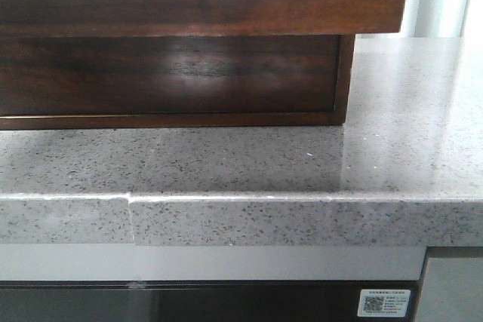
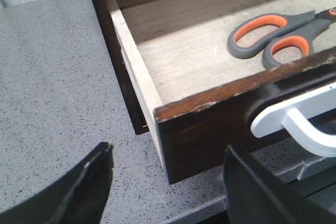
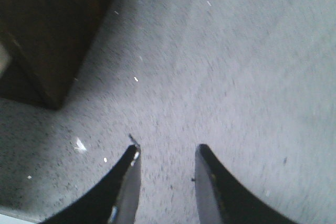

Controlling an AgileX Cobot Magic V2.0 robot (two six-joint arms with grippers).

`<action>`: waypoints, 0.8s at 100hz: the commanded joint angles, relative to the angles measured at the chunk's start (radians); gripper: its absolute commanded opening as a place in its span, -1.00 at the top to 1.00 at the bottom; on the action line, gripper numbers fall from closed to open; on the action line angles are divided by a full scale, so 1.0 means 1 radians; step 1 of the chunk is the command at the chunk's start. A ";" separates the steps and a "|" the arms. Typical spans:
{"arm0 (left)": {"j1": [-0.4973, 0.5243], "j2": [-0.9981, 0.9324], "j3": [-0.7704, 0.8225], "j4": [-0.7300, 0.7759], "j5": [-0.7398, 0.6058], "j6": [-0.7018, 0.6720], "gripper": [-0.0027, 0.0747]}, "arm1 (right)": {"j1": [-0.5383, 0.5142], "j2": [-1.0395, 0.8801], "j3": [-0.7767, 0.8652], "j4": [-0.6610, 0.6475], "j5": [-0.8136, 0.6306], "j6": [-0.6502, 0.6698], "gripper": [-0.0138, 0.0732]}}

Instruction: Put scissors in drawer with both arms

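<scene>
The scissors, grey-handled with orange inner rings, lie flat on the pale floor of the pulled-out drawer. In the front view the drawer's dark reddish-brown front overhangs at the top, with a whitish strip along its upper edge. My left gripper is open in front of the drawer's corner, nothing between its fingers. My right gripper is open above bare countertop and holds nothing. Neither gripper shows in the front view.
A white handle sticks out from the drawer front, close to my left gripper's one finger. The dark wood cabinet body stands on the grey speckled countertop; one of its corners lies beside my right gripper. The counter's front edge is near.
</scene>
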 commanded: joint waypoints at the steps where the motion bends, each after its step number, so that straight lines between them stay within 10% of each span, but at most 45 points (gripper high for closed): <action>1: -0.009 0.009 -0.033 -0.022 -0.078 -0.009 -0.15 | -0.036 -0.078 0.100 0.021 -0.143 0.044 0.20; 51: -0.009 0.009 -0.033 -0.022 -0.078 -0.010 -0.14 | -0.035 -0.242 0.364 0.057 -0.249 0.044 0.20; 80: -0.009 0.009 -0.033 -0.022 -0.078 -0.010 0.61 | -0.035 -0.242 0.364 0.057 -0.245 0.042 0.62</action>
